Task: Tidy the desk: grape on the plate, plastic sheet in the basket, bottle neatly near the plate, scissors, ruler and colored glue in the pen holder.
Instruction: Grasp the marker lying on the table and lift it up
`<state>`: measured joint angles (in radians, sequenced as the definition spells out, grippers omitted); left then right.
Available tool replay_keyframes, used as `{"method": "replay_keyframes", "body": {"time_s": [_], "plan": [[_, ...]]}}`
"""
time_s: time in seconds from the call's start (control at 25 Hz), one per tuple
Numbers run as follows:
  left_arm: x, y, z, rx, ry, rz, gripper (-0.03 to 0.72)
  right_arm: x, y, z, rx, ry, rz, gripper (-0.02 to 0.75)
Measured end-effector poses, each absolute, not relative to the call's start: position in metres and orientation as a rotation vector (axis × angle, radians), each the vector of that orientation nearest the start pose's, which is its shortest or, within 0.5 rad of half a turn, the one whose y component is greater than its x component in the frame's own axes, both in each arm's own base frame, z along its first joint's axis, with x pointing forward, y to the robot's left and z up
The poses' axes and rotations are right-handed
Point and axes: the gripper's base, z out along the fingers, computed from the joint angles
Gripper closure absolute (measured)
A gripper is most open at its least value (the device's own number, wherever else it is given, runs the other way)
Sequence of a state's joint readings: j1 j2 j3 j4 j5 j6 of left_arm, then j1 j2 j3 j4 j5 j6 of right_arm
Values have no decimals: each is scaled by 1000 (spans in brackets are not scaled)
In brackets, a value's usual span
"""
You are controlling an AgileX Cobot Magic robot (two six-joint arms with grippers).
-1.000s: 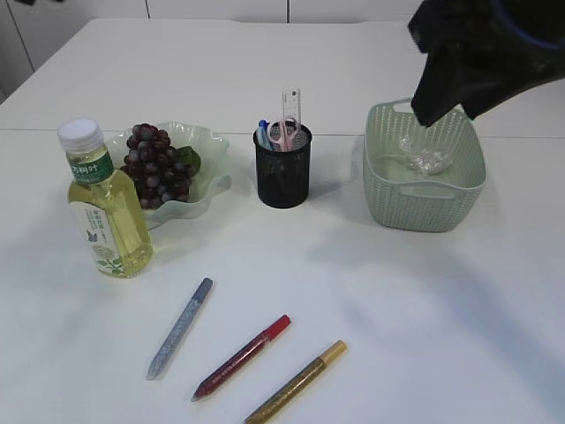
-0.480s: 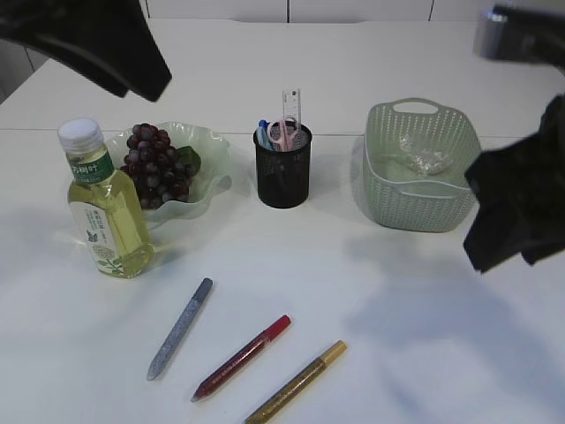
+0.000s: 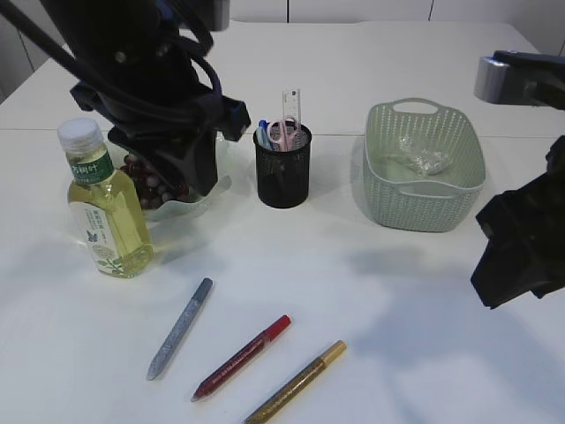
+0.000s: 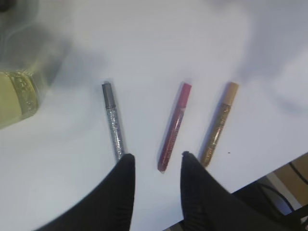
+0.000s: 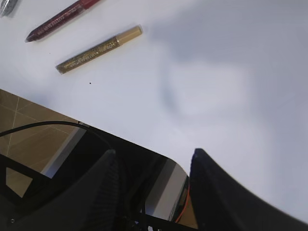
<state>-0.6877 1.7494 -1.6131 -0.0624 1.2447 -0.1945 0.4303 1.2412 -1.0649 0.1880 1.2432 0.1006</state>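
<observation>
Three glue pens lie at the table's front: silver (image 3: 179, 328) (image 4: 112, 120), red (image 3: 241, 357) (image 4: 173, 126) (image 5: 62, 18) and gold (image 3: 296, 382) (image 4: 219, 122) (image 5: 98, 49). My left gripper (image 4: 155, 157) is open and empty, high above them; in the exterior view the left arm (image 3: 150, 79) covers part of the grapes (image 3: 146, 181) on the green plate (image 3: 216, 168). The bottle (image 3: 101, 203) stands left of the plate. The black pen holder (image 3: 283, 168) holds pink scissors (image 3: 282, 131) and a ruler (image 3: 291, 106). The crumpled plastic sheet (image 3: 422, 156) lies in the green basket (image 3: 424, 208). My right gripper (image 5: 154, 153) is open and empty over the front edge.
A blue pen (image 3: 263, 131) also stands in the holder. The right arm (image 3: 521, 256) hangs at the right edge of the table. The table's front edge and the floor below it show in the right wrist view (image 5: 29, 115).
The left arm has swung in from the upper left and now hangs over the plate. The right arm has dropped from above the basket to the table's right front.
</observation>
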Motion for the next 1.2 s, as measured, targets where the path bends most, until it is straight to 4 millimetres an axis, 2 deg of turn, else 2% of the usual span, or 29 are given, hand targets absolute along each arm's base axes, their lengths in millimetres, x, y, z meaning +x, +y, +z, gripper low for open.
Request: {"method": "replay_keyframes", "body": {"time_s": [0.2,0.48,0.8,1.04,1.2], "plan": [[294,-242,282,670,2905,-169,443,191,104,317,-448,2894,344,352],[308,-221,219,576,3102,-37,411,191,104,317,-475,2888,341,352],[313,-222,190,578,3163,12,393,191,104,317,-478,2887,341,352],[317,-225,160,589,3228,65,393,191,104,317,-479,2887,338,352],[320,-227,151,587,3222,60,393,191,104,317,-481,2886,338,352]]}}
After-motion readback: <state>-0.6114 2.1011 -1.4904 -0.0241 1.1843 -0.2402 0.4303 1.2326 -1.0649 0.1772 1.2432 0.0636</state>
